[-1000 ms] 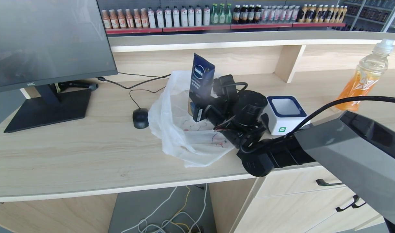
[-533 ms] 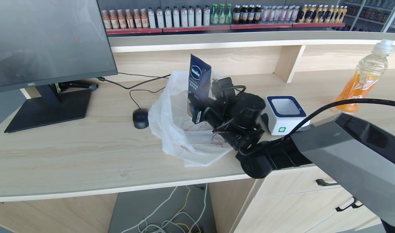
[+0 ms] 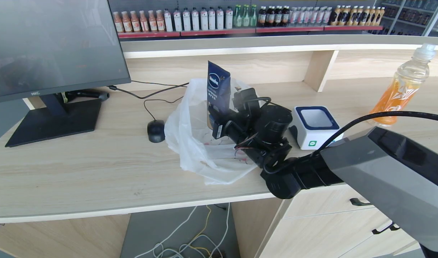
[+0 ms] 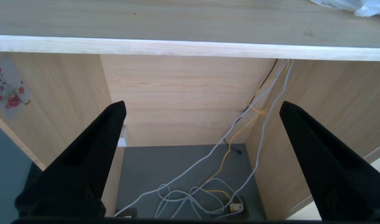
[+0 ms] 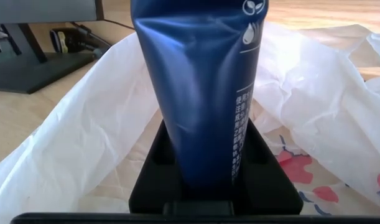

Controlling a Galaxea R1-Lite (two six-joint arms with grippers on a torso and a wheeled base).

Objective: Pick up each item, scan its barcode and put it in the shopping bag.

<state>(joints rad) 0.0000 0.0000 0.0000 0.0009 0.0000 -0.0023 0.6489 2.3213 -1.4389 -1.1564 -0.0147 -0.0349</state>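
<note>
A: One dark blue tube (image 3: 218,89), upright over the white shopping bag (image 3: 190,143), right gripper (image 3: 217,121) pinching its lower end.

B: We'd flag the slack rim: released here, it may tip out onto the counter (image 3: 79,172). Our left gripper (image 4: 202,158) is held out in front of the counter edge, fingers spread.

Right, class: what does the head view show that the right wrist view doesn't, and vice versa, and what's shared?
Head view adds the scanner, mouse and orange drink bottle. Right wrist view adds both fingers pressed against the sides of the blue tube. Shared: that tube, held upright by the right gripper over the white shopping bag.
</note>
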